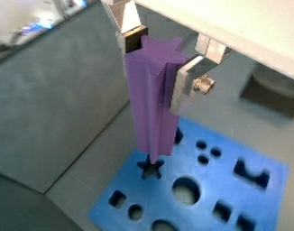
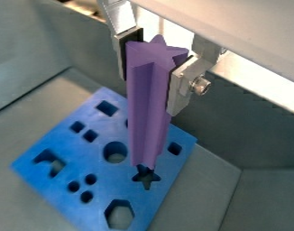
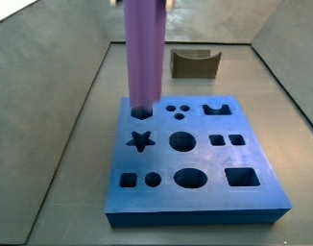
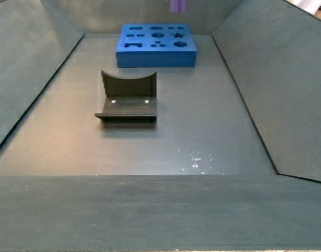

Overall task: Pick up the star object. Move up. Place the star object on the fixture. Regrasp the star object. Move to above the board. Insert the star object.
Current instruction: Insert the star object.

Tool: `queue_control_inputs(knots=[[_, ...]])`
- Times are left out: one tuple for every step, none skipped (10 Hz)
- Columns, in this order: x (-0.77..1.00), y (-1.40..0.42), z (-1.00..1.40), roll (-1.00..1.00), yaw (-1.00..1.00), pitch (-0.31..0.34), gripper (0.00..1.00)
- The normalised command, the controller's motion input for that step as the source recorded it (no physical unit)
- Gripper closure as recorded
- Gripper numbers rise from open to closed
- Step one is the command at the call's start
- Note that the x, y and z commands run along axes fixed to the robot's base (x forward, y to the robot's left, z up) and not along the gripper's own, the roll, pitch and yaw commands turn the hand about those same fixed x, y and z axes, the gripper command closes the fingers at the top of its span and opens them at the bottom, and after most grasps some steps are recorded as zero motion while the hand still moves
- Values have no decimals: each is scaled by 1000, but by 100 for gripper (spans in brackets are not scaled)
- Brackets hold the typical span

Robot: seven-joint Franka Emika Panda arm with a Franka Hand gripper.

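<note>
My gripper [image 1: 158, 63] is shut on the upper end of the star object [image 1: 151, 108], a long light-purple prism that hangs upright. In both wrist views its lower end lines up with the star cutout [image 2: 146, 178] of the blue board [image 2: 65, 149]. In a side view the star object [image 3: 145, 53] hangs above the far left part of the board [image 3: 198, 192], its tip a little clear of the surface. Only the tip of the star object [image 4: 180, 6] shows in a side view, above the board [image 4: 157, 57]. The gripper itself is cut off in both side views.
The olive-brown fixture [image 3: 194, 62] with its notched top stands on the floor beyond the board; in a side view the fixture [image 4: 128, 95] sits mid-floor. Sloping grey walls [image 3: 44, 106] enclose the floor on all sides. The board carries several other cutouts.
</note>
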Motion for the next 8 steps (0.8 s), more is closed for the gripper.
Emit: queue_control_inputs(knots=[[-63,-171,-649,-31,-900,-123,100],[-49,-166,-609,-54,-883,-104,100],[17,0,-460,-3,-474,80,100],[143,29,-343,39,-446,151,100],[0,46,-369,34,-363,131,100],[0,0,-397,0,-249,73,100],[11,20,-366,0,-291,83,100],[31,60,-309,3,-294,106,100]])
